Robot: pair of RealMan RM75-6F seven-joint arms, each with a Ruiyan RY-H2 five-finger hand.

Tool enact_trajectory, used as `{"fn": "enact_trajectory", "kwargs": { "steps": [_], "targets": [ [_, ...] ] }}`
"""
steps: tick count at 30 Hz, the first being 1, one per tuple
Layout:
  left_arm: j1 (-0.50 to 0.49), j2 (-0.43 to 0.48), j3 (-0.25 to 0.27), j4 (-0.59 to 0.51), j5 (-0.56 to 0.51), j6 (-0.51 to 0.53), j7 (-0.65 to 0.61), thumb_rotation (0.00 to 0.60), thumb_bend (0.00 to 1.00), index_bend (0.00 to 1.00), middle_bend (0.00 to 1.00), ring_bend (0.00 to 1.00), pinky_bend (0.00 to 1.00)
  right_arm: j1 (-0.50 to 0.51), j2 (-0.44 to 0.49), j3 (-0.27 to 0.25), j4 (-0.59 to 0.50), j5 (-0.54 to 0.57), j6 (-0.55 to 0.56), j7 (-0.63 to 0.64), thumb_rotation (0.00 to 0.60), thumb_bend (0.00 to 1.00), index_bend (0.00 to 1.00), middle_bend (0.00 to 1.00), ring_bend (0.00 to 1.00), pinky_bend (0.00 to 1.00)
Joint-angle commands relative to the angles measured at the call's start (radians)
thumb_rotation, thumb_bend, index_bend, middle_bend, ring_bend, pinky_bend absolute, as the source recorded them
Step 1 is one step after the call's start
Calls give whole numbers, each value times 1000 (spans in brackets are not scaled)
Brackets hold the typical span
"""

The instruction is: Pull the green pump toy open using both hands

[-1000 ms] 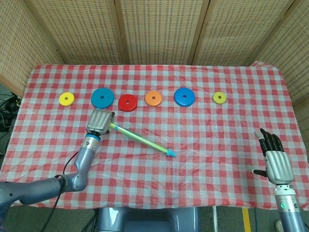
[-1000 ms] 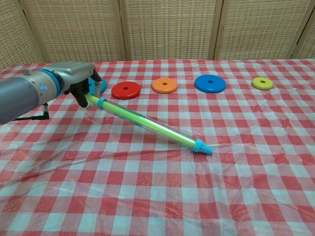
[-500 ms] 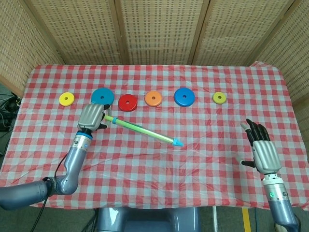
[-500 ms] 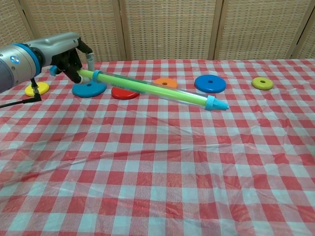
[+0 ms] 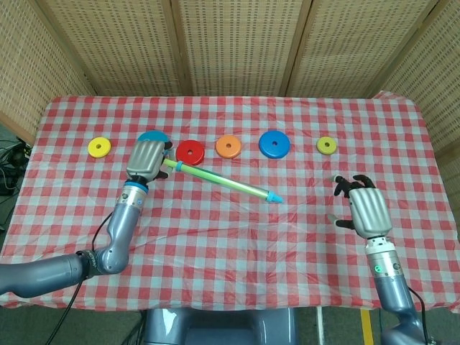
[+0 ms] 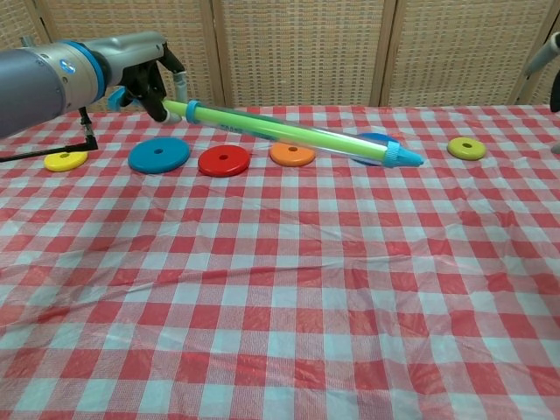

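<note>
My left hand grips one end of the green pump toy and holds it in the air above the table. The toy is a long clear tube with a green core and a blue tip that points right. My right hand is to the right of the tip, well apart from it, fingers spread and holding nothing. In the chest view only a fingertip of the right hand shows at the right edge.
A row of flat discs lies at the back of the red checked tablecloth: yellow, blue, red, orange, blue, small yellow. Wicker screens stand behind the table.
My left hand has lifted the pump toy higher off the table. My right hand has risen and moved left toward the blue tip.
</note>
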Motion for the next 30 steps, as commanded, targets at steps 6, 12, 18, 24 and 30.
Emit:
{"fn": "enact_trajectory", "kwargs": {
  "steps": [6, 12, 18, 24, 30],
  "targets": [
    [-52, -40, -5, 44, -57, -7, 46, 600, 530, 850, 940, 855, 732, 77, -14, 43, -57, 139, -85, -80, 600, 160, 346, 800, 752, 394],
    [-83, -69, -16, 71, -100, -10, 55, 600, 530, 849, 940, 855, 732, 134, -5, 71, -72, 237, -139, -115, 600, 193, 360, 881, 828, 445],
    [-107, -88, -32, 78, -143, -29, 50, 600, 530, 850, 940, 855, 732, 168, -25, 72, -69, 299, -151, -132, 600, 203, 369, 891, 835, 448],
    [-127, -82, -40, 67, -184, -50, 50, 600, 530, 849, 940, 855, 732, 182, -48, 57, -52, 328, -146, -126, 600, 219, 381, 897, 839, 451],
    [-140, -70, -33, 58, -199, -49, 59, 600, 530, 849, 940, 855, 732, 190, -62, 45, -34, 342, -145, -114, 600, 229, 394, 900, 840, 454]
  ]
}}
